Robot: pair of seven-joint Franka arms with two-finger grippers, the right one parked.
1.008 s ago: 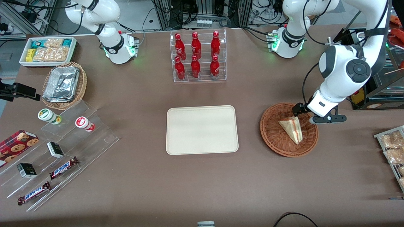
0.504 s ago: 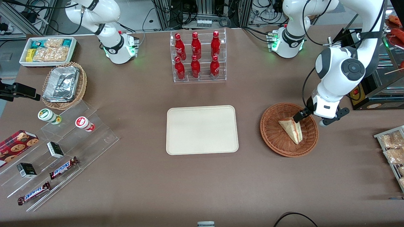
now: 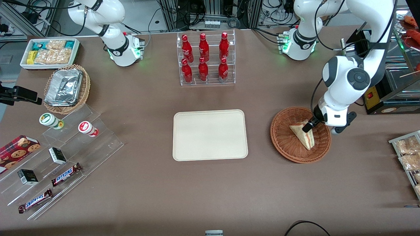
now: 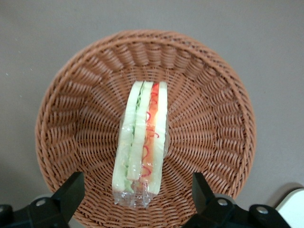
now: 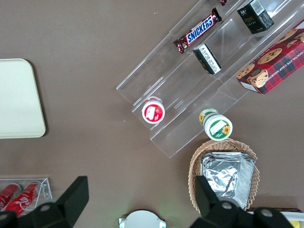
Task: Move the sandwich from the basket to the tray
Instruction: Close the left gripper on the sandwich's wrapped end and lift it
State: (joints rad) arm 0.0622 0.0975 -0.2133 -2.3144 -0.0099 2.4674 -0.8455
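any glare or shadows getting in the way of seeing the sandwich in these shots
Left wrist view: even, soft light; the sandwich in the basket is sharp, with small glints on its clear wrap; the open gripper hovers above. Front view: the arm hides part of the basket rim, and the tray shows no glare.

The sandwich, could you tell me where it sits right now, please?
The sandwich lies in the basket toward the working arm's end of the table, beside the tray, with the open claw just above it.
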